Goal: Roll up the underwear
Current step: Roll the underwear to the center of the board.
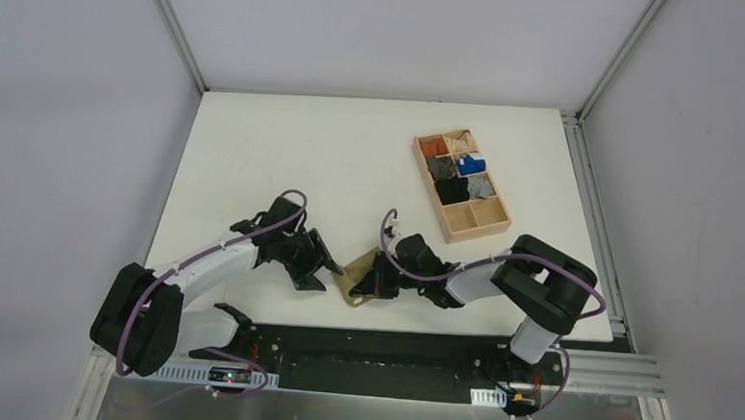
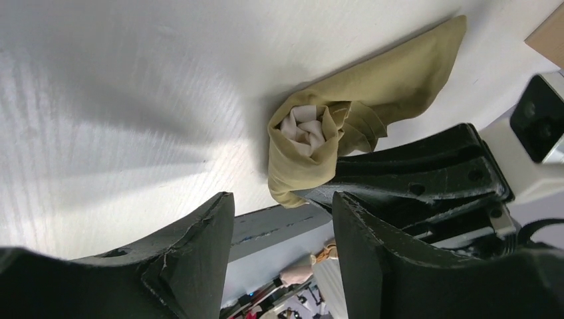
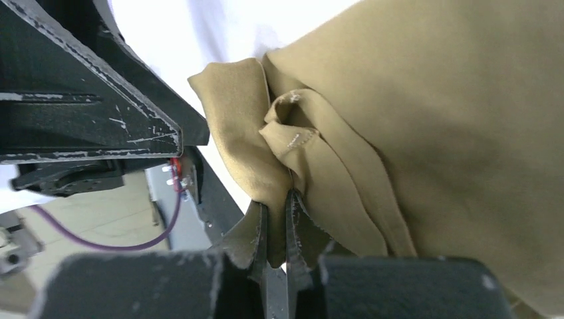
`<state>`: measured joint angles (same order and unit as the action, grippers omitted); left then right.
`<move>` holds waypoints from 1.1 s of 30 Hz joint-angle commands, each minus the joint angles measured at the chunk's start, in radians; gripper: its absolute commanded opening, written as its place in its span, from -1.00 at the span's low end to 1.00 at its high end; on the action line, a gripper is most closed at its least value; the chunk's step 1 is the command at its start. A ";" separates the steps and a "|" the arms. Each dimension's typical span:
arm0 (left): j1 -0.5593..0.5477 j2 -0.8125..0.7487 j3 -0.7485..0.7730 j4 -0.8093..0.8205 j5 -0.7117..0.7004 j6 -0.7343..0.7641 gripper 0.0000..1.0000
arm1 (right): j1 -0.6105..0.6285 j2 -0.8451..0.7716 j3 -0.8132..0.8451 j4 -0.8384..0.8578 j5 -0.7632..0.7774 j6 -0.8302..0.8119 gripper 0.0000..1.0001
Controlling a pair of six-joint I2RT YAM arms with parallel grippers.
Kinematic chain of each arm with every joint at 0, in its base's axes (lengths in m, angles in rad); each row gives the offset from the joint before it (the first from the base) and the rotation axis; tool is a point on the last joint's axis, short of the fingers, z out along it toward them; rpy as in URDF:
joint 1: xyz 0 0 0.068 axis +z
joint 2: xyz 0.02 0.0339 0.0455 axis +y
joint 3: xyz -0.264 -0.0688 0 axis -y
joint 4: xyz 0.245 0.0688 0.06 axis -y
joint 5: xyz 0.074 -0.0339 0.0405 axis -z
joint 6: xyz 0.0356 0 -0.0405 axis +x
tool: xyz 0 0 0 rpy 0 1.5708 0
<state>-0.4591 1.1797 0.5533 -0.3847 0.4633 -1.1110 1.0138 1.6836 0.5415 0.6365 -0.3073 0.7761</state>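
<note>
Firstly, from above, the underwear (image 1: 354, 267) lies as a small olive bundle near the front edge of the white table (image 1: 285, 148), between the two arms. The left gripper (image 1: 319, 270) is just beside it on the left side, and the right gripper (image 1: 373, 279) is on it from the right side. A wooden tray (image 1: 431, 188) with small coloured bundles (image 1: 458, 166) stands well apart, toward the far right.

Next, the left wrist view. The left fingers (image 2: 193, 252) are spread apart and nothing is between them; the bundle lies beyond their tips. One end of the garment is rolled, with the cream waistband (image 2: 302, 129) in the core, and a loose olive tail goes to the upper right.

Finally, the right wrist view. The right fingers (image 3: 256, 242) are pressed together on a fold of the olive fabric and pinch it.
</note>
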 commanded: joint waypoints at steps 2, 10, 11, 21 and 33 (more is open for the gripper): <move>-0.007 0.054 -0.017 0.113 0.054 0.047 0.10 | -0.064 0.116 -0.110 0.319 -0.152 0.162 -1.00; -0.010 0.150 -0.029 0.189 0.066 0.065 0.06 | -0.092 0.238 -0.155 0.569 -0.211 0.278 -1.00; -0.011 0.161 -0.030 0.198 0.061 0.064 0.05 | -0.093 0.243 -0.152 0.572 -0.216 0.280 -1.00; -0.015 0.267 -0.008 0.230 0.059 0.068 -1.00 | -0.088 0.108 -0.120 0.341 -0.172 0.223 -0.22; -0.016 0.140 -0.007 -0.008 -0.024 0.062 -1.00 | 0.140 -0.227 0.281 -0.780 0.414 -0.294 0.21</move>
<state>-0.4660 1.3548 0.5636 -0.2821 0.4931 -1.0531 1.0706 1.4940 0.6945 0.2466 -0.1711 0.6983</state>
